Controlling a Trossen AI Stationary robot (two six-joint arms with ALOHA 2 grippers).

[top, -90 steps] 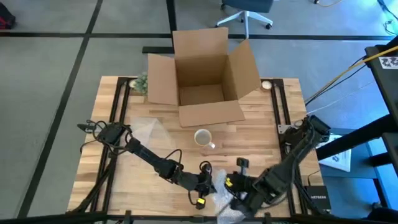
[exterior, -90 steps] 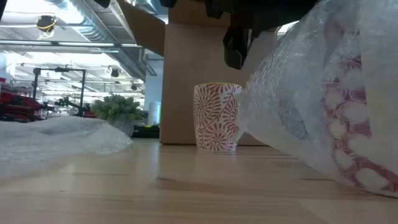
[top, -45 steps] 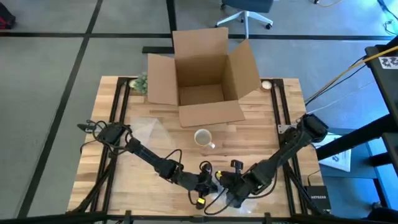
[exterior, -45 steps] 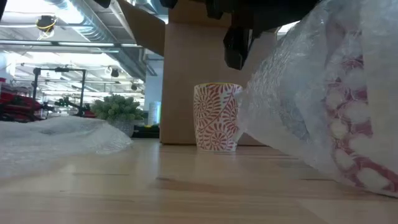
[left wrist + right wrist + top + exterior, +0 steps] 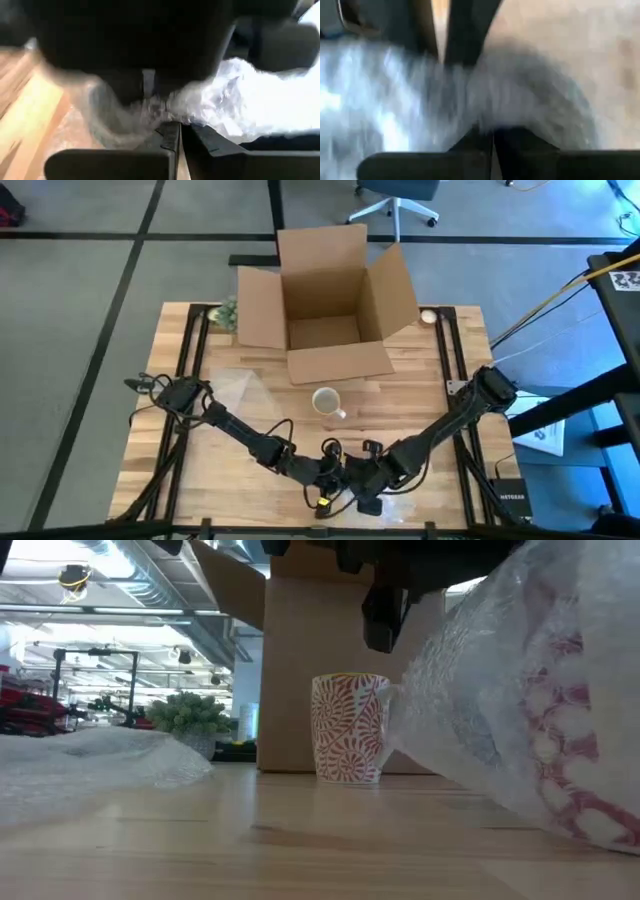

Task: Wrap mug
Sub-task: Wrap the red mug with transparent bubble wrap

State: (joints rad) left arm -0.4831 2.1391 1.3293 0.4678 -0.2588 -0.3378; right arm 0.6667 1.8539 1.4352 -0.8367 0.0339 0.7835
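Observation:
A red-patterned mug (image 5: 572, 740) lies inside a bundle of clear bubble wrap (image 5: 480, 710) near the table's near edge. My left gripper (image 5: 335, 475) and my right gripper (image 5: 364, 482) meet over this bundle, and each is shut on the wrap. A second red-patterned mug (image 5: 325, 400) stands upright on its base in front of the cardboard box (image 5: 325, 305); no gripper touches it. It also shows in the low view as the mug (image 5: 349, 728). My left gripper pinches a bunched part of the bubble wrap (image 5: 165, 107) between its two shut fingers. How many layers it has I cannot tell. The bundle rests on the table. My right gripper pinches the bubble wrap (image 5: 485, 107) between its shut fingers, close beside the left gripper. The picture is blurred, so which part or how many layers cannot be told.
A second loose sheet of bubble wrap (image 5: 238, 388) lies at the table's left. The open cardboard box stands at the far edge, with a small green plant (image 5: 226, 311) at its left. Bare wood (image 5: 420, 395) lies at the right.
My right gripper has gone toward the table's left edge, along the near edge, up to my left gripper. The wrap that lay at its side has been drawn over with it. My left gripper has kept still.

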